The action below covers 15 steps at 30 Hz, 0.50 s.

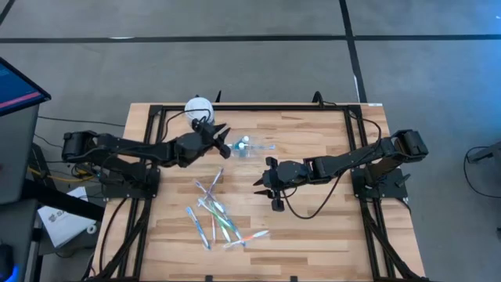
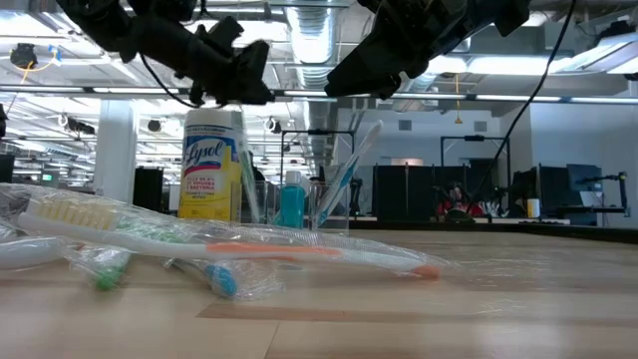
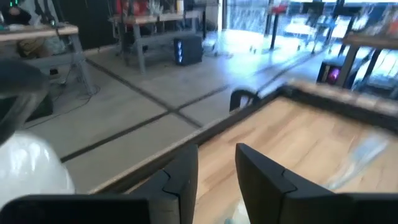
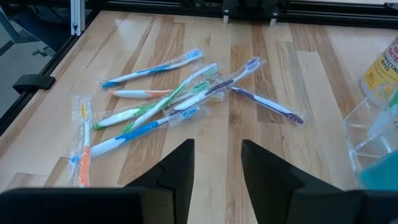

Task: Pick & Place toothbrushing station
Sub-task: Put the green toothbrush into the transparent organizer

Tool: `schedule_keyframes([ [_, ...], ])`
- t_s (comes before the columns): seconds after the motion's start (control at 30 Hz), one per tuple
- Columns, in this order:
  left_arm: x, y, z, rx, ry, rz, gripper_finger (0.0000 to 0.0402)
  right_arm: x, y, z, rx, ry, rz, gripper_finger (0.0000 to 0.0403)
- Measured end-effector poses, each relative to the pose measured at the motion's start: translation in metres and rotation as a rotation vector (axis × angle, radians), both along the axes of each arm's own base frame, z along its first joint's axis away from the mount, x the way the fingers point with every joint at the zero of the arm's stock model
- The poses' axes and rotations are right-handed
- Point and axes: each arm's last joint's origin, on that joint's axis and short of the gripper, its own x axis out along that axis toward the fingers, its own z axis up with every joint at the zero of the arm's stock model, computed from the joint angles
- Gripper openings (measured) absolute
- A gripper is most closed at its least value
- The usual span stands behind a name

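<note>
The toothbrushes (image 4: 180, 102) lie in a loose pile on the near half of the table (image 1: 313, 235), most sealed in clear wrappers, crossing one another at odd angles. They are thin, flat and slippery-looking — white handles with blue, green or orange accents, one purple. The clear cup (image 1: 244, 146) stands well apart from them toward the far edge; in the low view it already holds a couple of upright brushes and the small blue tube (image 2: 291, 204), just beside the yellow canister (image 2: 212, 165).

My right claw (image 1: 266, 188) hovers above the table between cup and pile, fingers parted to a moderate gap and holding nothing; its wrist camera looks straight at the heap. My left claw (image 1: 222, 139) hangs near the cup, also partly spread and empty.

The step in hand, as I judge it, is picking the next brush. I would choose one at the pile's edge — the blue one lies freest — and close across the handle's narrow width, coming down low so the wrapper does not slide out. Gripping near mid-handle should keep it from pivoting on the carry to the cup.
</note>
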Motion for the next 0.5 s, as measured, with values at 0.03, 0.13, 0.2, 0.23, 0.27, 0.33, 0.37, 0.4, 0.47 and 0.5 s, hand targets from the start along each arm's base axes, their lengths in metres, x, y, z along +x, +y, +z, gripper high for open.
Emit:
schedule_keyframes([
  [0.03, -0.002, 0.0, 0.004, 0.002, -0.015, -0.002, 0.0103, 0.0, 0.0, 0.0, 0.0, 0.001, 0.0, 0.0123],
  [0.13, -0.005, -0.005, 0.011, 0.005, -0.04, -0.015, 0.0103, 0.0, 0.0, 0.0, 0.0, 0.0, 0.0, 0.0123],
  [0.2, -0.006, -0.009, 0.014, 0.008, -0.052, -0.032, 0.0103, 0.0, 0.0, 0.0, 0.0, 0.0, 0.0, 0.0123],
  [0.23, -0.007, -0.011, 0.015, 0.012, -0.049, -0.042, 0.0103, 0.0, 0.0, 0.0, 0.0, 0.0, 0.0, 0.0123],
  [0.27, -0.007, -0.014, 0.016, 0.02, -0.047, -0.054, 0.0103, 0.0, 0.0, 0.0, 0.0, 0.0, 0.0, 0.0123],
  [0.33, -0.006, -0.019, 0.015, 0.024, -0.032, -0.076, 0.0103, 0.0, 0.0, 0.0, 0.0, 0.0, 0.0, 0.0123],
  [0.37, -0.006, -0.021, 0.014, 0.024, -0.029, -0.085, 0.0103, 0.0, 0.0, 0.0, 0.0, 0.0, 0.0, 0.0123],
  [0.4, -0.005, -0.023, 0.014, 0.025, -0.028, -0.095, 0.0103, 0.0, 0.0, 0.0, 0.0, 0.0, 0.0, 0.0123],
  [0.47, -0.005, -0.028, 0.014, 0.024, -0.024, -0.113, 0.0103, 0.0, 0.0, 0.0, 0.0, 0.0, 0.0, 0.0123],
  [0.5, -0.005, -0.03, 0.014, 0.024, -0.021, -0.123, 0.0103, 0.0, 0.0, 0.0, 0.0, 0.0, 0.0, 0.0123],
])
